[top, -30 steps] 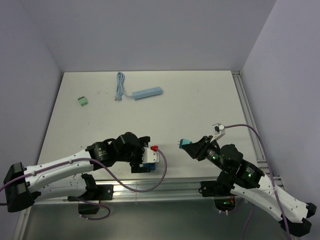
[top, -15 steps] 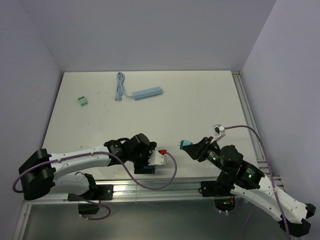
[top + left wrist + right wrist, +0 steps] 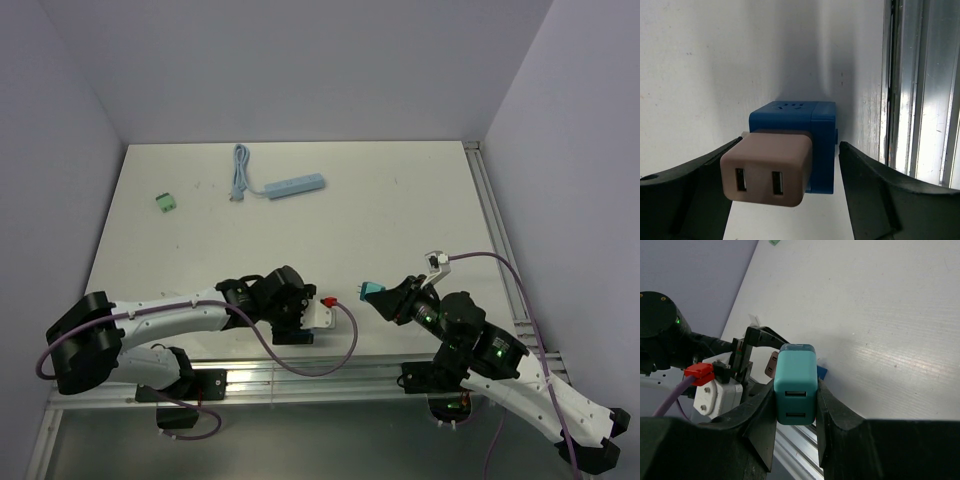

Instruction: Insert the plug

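Observation:
In the left wrist view a blue adapter (image 3: 820, 145) with a tan two-slot socket face (image 3: 767, 172) lies on the white table. My left gripper (image 3: 790, 145) straddles it, open: the left finger (image 3: 695, 185) is at the tan face, and a thin gap shows before the right finger (image 3: 875, 195). From above, the left gripper (image 3: 290, 325) covers the adapter. My right gripper (image 3: 385, 297) is shut on a teal plug (image 3: 370, 290), held off the table just right of the left gripper, prongs pointing left. In the right wrist view the teal plug (image 3: 795, 385) has the tan socket (image 3: 771, 365) beyond it.
An aluminium rail (image 3: 920, 100) runs along the table's near edge, close beside the adapter. A light-blue power strip (image 3: 295, 185) with its cord and a small green block (image 3: 166, 202) lie at the back left. Purple cables (image 3: 340, 350) loop near both wrists.
My left arm has moved down and its jaws have narrowed around the adapter. The right arm with the teal plug has barely moved.

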You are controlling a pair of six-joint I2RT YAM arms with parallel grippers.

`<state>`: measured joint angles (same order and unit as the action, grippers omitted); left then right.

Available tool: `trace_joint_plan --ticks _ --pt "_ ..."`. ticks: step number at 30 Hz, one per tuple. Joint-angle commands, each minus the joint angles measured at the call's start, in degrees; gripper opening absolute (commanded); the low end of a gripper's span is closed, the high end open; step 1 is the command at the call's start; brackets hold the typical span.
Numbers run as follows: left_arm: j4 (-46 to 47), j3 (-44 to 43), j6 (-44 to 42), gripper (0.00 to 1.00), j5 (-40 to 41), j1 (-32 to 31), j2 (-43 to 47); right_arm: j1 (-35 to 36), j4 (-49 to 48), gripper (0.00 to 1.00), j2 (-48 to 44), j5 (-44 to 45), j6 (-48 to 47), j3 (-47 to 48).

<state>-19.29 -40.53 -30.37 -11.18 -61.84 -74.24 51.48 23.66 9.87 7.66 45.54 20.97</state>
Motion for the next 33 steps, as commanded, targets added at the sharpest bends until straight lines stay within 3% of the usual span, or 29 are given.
trace_joint_plan --ticks 1,4,10,13,14,15,21,25,33 --pt "2.5 -0.4 0.2 0.81 -1.4 0.5 -0.9 -0.2 -1.6 0.00 -0.4 0.0 -0.4 -0.1" --pt "2.9 -0.4 0.5 0.77 -2.1 0.8 -1.6 -0.3 -1.7 0.00 -0.1 -0.1 -0.3 -0.2" --pt "3.1 -0.8 1.3 0.49 -2.8 1.2 -2.8 -0.2 -1.6 0.00 -0.5 -0.2 0.0 -0.2" --pt "2.5 -1.1 1.4 0.27 -3.9 1.2 -3.4 -0.2 -1.5 0.00 -0.3 -0.4 0.1 -0.2" --pt "2.6 -1.2 1.7 0.08 -3.9 1.2 -3.4 -0.2 -1.4 0.00 -0.1 -0.4 0.3 -0.1" --pt "2.6 -1.3 2.0 0.00 -3.8 1.2 -3.6 -0.3 -1.2 0.00 0.4 -0.5 0.3 -0.1" --pt "3.1 -1.9 5.7 0.00 -3.2 1.2 -2.9 -0.3 -1.3 0.00 2.5 -2.8 1.9 -0.1" --pt "7.7 -1.8 17.6 0.00 4.3 1.2 0.5 -0.3 -1.6 0.00 4.6 -6.7 1.9 0.4" --pt "16.6 -0.2 32.6 0.00 12.8 1.1 13.0 -0.2 -4.8 0.00 4.2 -12.5 4.3 -0.1"
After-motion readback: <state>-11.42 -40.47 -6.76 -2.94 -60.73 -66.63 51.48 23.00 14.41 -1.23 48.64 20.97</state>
